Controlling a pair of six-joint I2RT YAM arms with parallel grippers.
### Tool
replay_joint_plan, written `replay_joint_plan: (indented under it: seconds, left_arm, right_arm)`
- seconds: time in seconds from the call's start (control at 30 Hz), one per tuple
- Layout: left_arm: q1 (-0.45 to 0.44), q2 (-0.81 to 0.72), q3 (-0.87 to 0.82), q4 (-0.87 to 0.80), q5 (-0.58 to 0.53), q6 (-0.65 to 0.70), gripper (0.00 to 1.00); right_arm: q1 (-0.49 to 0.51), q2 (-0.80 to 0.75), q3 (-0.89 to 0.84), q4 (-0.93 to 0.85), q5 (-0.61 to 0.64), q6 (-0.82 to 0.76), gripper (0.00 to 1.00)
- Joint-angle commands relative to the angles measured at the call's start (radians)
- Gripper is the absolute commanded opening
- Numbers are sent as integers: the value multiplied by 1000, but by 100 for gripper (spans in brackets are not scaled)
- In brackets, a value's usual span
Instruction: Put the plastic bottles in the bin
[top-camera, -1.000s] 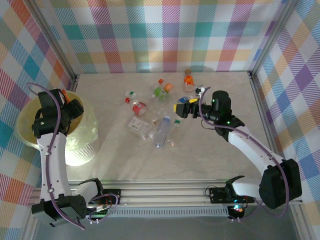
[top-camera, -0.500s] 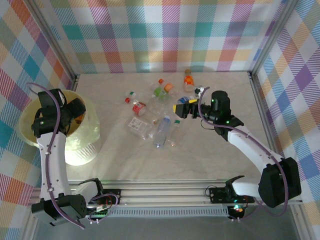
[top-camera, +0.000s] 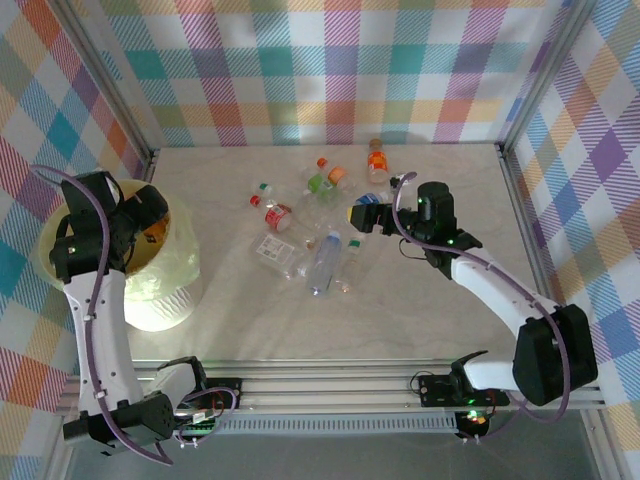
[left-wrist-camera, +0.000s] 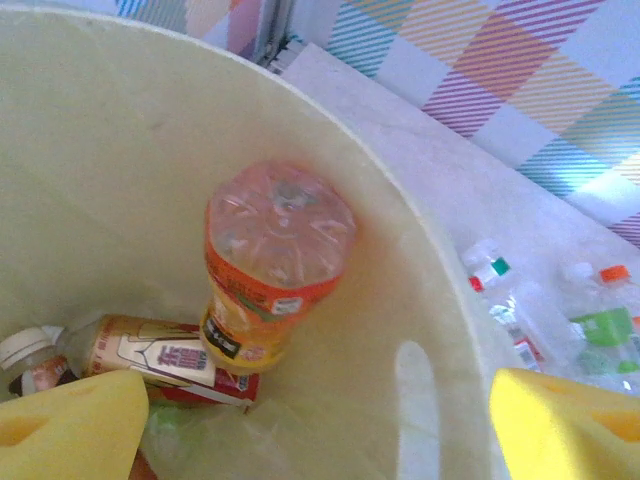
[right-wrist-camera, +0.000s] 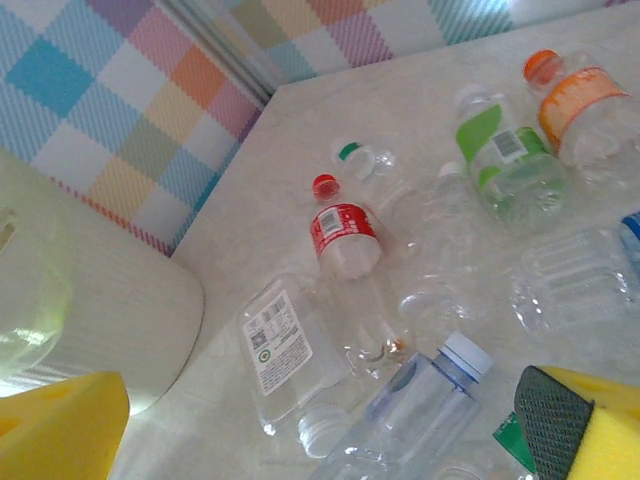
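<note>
The large round pale yellow-cream plastic bin (top-camera: 160, 295) stands at the near left of the table, and the left gripper (top-camera: 148, 212) hangs over its far rim. Seen from the left wrist, the bin (left-wrist-camera: 120, 150) holds an orange plastic bottle with an orange label (left-wrist-camera: 272, 268), base towards the camera. Its lower end is over a beige-and-red-labelled bottle (left-wrist-camera: 165, 365) that lies on the bottom, white cap to the left. The left gripper (left-wrist-camera: 315, 435) is released: its yellow fingertips (left-wrist-camera: 70, 425) stand wide apart, and the orange bottle is clear of both.

A second ago this claw was much narrower over the bin. It has since spread, and the left arm has risen a little. The right gripper (top-camera: 362, 214) has hardly moved and stays spread wide and empty, just right of the loose plastic bottles (top-camera: 312, 240) at the table's middle.

From above, the left arm hides most of the bin's inside. The left wrist camera gives the labels. The right wrist view picks out a red-capped bottle with a red label (right-wrist-camera: 345, 235), a green-labelled bottle (right-wrist-camera: 508, 155), an orange-capped bottle (right-wrist-camera: 575, 100) and a bluish clear bottle with a white cap (right-wrist-camera: 425, 405), with the right gripper (right-wrist-camera: 320, 435) above them
</note>
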Motion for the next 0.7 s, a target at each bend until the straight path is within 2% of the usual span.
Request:
replay_joint_plan:
  seconds: [0.0,0.1,0.2,0.43,0.53,0.67]
  left_arm:
    - [7,-34,46,-20,91,-41,90]
    - [8,-48,48,11,208,-70,91]
    - [2,-64,43,55,317,-104,93]
    - [-91,-85,7,172,484,-169,100]
    - [-152,-82,-20,219,512,-191,100]
    - [-253,-76,-51,266,489,-205,100]
  right_arm:
    - [7,18,-34,-11,85,95,100]
    - [8,31,-65,-51,167,216,100]
    - [8,56,-67,-145,197,294,100]
    - [41,102,-90,-275,179,360,100]
    - [80,112,-93,-307,180,350,100]
    - [149,124,-86,-348,240,349,100]
